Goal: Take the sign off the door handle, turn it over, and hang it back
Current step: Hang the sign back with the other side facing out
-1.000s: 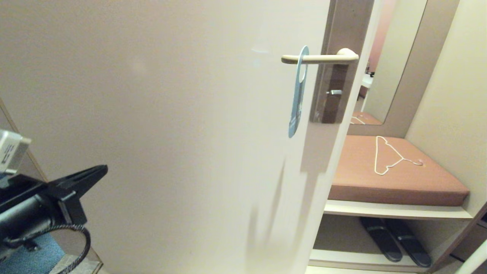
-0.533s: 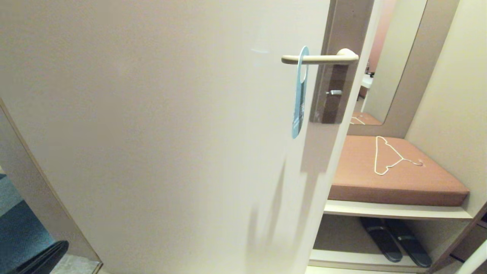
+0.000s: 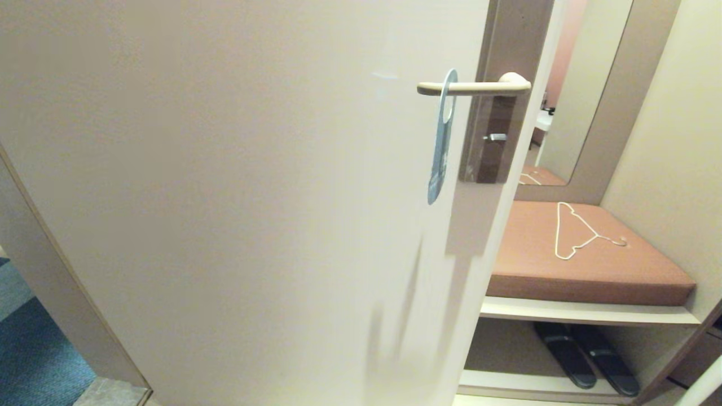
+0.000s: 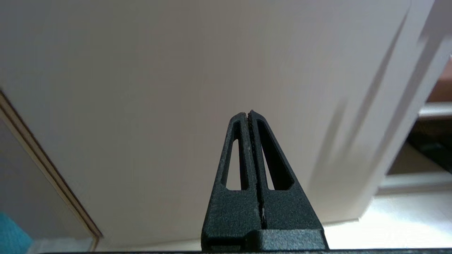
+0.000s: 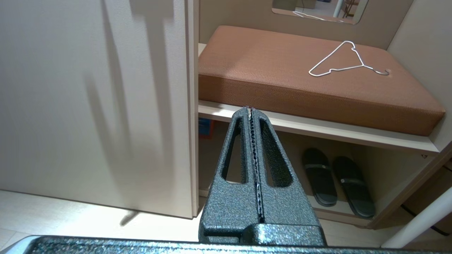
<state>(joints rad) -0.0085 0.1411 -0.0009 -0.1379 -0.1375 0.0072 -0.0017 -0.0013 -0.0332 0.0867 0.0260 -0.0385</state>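
On my head view I see the sign (image 3: 440, 138), a thin flat card with a rounded top and an oval hole, hanging edge-on from the handle (image 3: 474, 87), its light blue face turned toward me and its lower end tilted slightly away from the plate (image 3: 491, 113). The handle is a slim, smooth cream lever, level, with a rounded knob at its pivot on that brownish-grey plate. The door (image 3: 242, 197) is a pale, matte, flat panel. Past its edge I see a brown, finely textured cushion (image 3: 592, 265) on a cream shelf (image 3: 586, 312), with a thin white wire hanger (image 3: 575, 231) lying flat on it, and a pair of dark slippers (image 3: 586, 357) underneath. Neither arm shows in the head view. Through the left wrist camera, my left gripper (image 4: 249, 113) has its black, rough-cast tapered fingers pressed together, holding nothing, pointing at the bare lower door. Through the right wrist camera, my right gripper (image 5: 250, 110) is likewise closed tight and empty, its toothed inner edges meeting, aimed toward the shelf edge below the cushion, well apart from the sign.
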